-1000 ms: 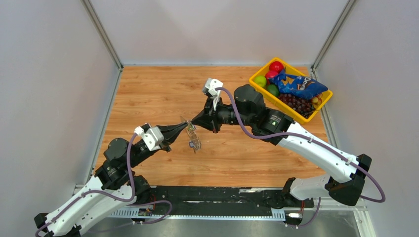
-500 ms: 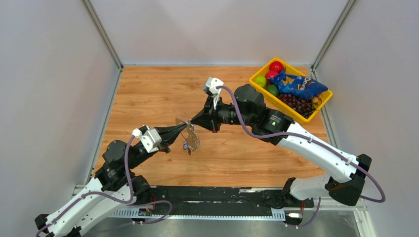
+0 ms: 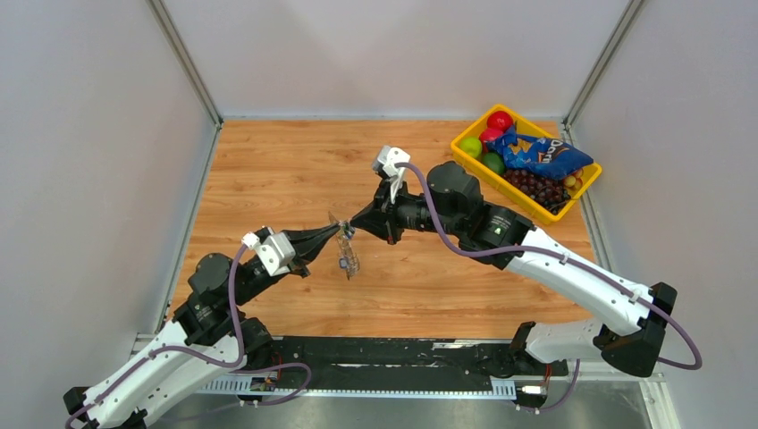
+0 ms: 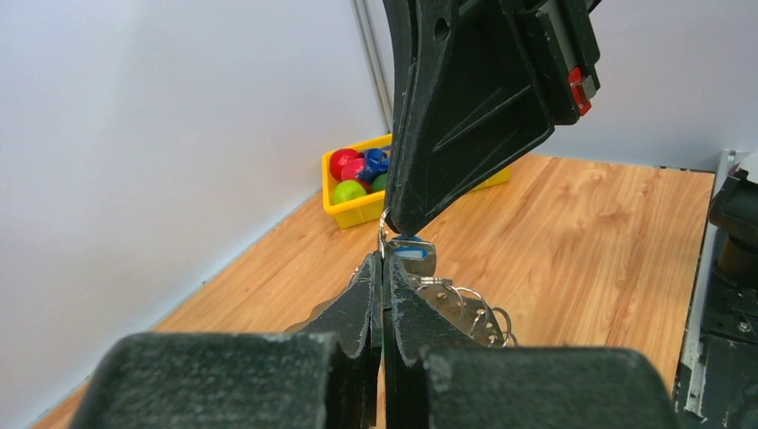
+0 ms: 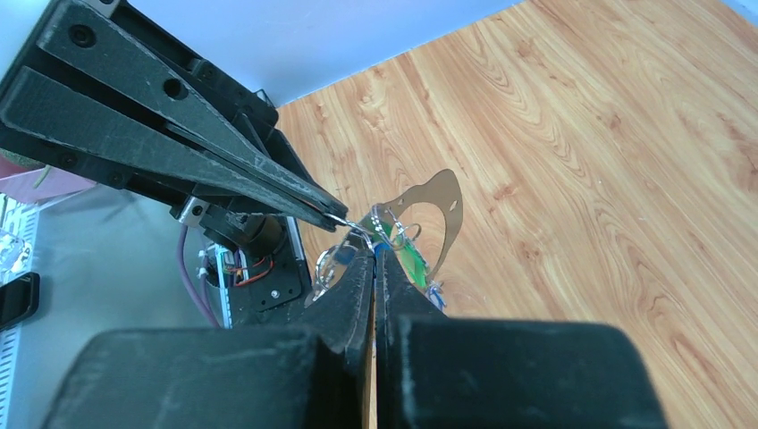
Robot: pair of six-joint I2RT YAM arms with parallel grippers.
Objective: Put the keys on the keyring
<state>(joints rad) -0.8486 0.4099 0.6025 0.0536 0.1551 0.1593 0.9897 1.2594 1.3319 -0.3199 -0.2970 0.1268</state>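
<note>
the keyring (image 4: 383, 234) is up in the air over the middle of the table (image 3: 268, 170). its thin wire is nipped in my left gripper (image 4: 383, 268), whose jaws are pressed fully together. the right gripper (image 5: 374, 255) is squeezed closed too, and a blue-capped key (image 4: 413, 252) sits right at its tip. i judge it has that key, though the contact itself is hidden.

over the last second the two tips have hardly moved and still meet nose to nose. the dangling bundle of chain (image 4: 469, 308), green-capped key (image 5: 412, 264) and clear tag (image 5: 440, 207) has swung: the tag faced the overhead camera half a second ago and now hangs nearly edge-on.

to me that reads as the key being at the ring's wire, with threading under way. whether the key's hole is over the wire yet, i cannot tell.
</note>
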